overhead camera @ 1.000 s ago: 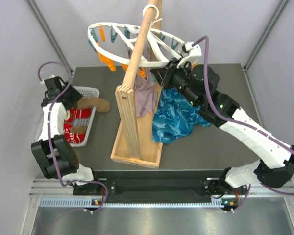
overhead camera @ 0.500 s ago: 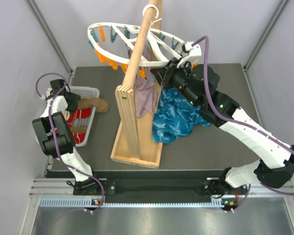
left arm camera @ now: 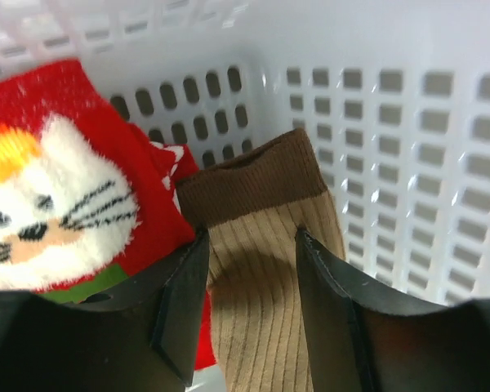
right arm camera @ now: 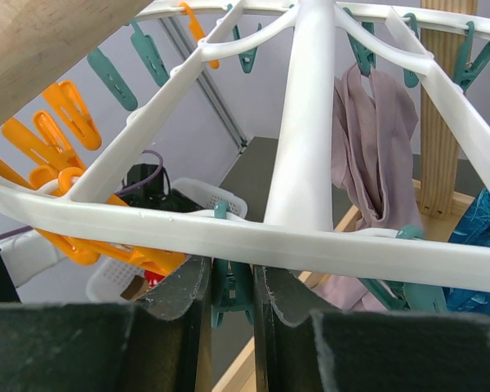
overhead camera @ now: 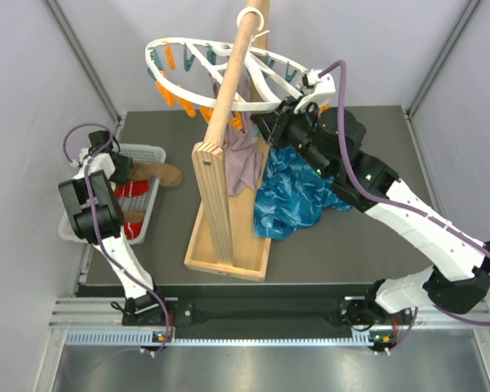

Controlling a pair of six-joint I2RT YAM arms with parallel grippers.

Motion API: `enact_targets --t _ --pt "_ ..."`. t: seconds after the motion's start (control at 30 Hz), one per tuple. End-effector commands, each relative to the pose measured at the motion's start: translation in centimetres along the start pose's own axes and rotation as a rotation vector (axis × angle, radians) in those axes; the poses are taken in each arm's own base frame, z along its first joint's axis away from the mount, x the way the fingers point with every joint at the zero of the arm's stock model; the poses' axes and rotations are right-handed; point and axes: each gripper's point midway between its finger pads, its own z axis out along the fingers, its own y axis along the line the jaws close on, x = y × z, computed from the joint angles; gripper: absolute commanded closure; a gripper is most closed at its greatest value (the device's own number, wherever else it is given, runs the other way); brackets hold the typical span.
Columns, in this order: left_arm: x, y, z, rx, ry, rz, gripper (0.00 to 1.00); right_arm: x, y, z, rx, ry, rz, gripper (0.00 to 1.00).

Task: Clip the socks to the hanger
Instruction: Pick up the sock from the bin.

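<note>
Left gripper [left arm camera: 251, 249] is being held part-open astride the ribbed tan-brown fabric sock [left arm camera: 261, 204], gripping nothing. Limp and light, it is judged best pinched at the thicker dark cuff just ahead. It and a red cat-faced sock [left arm camera: 65, 188] to the left are being contained by the white mesh plastic basket [left arm camera: 408, 163]. Right gripper [right arm camera: 231, 276] is being held pinched on a teal plastic peg [right arm camera: 229, 298] under the white oval hanger [right arm camera: 306, 106].

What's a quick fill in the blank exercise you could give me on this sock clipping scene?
The left gripper has open jaws straddling a tan sock whose cuff is ____.
The right gripper is shut on a peg coloured ____.
Beside the tan sock lies a ____ cat-face sock.
Missing words: brown; teal; red.
</note>
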Motion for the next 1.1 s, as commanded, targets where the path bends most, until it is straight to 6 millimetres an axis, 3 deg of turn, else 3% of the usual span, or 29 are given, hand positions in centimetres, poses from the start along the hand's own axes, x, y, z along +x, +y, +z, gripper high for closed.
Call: enact_targets --t 0.0,0.4,0.67,0.97,1.07 --pt "-2.4 -0.5 -0.1 -0.021 -0.076 -0.004 0.48 3.0 -2.4 1.0 0.073 0.089 -0.064 1.0" --pt "-0.7 1.1 2.3 -0.049 -0.02 0.091 0.6 3.1 -2.4 0.9 0.075 0.091 -0.067 1.0" --pt "-1.7 2.6 2.6 -0.104 -0.069 0.23 0.66 2.6 -2.3 0.7 0.068 0.079 -0.067 1.0" --pt "-2.0 0.8 1.1 -0.023 -0.081 0.275 0.97 2.8 -2.3 0.5 0.063 0.082 -0.061 1.0" --pt "-2.3 0.5 -0.2 -0.004 -0.098 0.28 1.0 2.5 -2.2 0.4 0.061 0.075 -0.057 1.0"
